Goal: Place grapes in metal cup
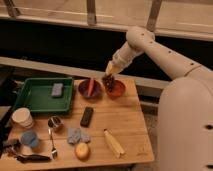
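Observation:
My gripper (109, 71) hangs above the table's far edge, over the left rim of an orange-red bowl (118, 90). It is shut on the grapes (107, 82), a dark purple-red bunch that dangles just below the fingers, lifted off the bowl. The metal cup (55, 122) is a small shiny cylinder standing at the left middle of the wooden table (125, 125), well to the left of and nearer than the gripper.
A dark red bowl (89, 88) holding a red item sits left of the orange-red bowl. A green tray (37, 97) with a grey sponge (57, 90) lies at the back left. A black bar (87, 116), blue cloth (77, 135), yellow-orange fruit (81, 150), banana (114, 143), fork (52, 144), light blue cup (29, 138) and white cup (22, 117) lie across the front.

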{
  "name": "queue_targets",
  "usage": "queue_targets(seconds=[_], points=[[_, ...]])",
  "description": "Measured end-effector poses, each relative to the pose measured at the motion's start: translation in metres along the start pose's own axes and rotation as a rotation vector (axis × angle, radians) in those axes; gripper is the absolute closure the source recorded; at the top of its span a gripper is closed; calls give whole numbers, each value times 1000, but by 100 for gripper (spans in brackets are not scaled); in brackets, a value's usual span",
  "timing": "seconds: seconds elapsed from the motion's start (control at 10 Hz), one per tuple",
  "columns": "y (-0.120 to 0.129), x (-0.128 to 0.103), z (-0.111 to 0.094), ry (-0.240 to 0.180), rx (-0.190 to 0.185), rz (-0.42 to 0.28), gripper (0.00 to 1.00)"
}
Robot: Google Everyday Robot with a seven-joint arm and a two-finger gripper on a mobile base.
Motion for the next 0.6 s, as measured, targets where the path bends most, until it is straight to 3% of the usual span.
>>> queue_targets(seconds=[0.2, 0.4, 0.6], points=[[34, 16, 2, 31, -25, -80, 100], [75, 36, 7, 90, -65, -177, 100], [78, 38, 8, 95, -69, -184, 100]])
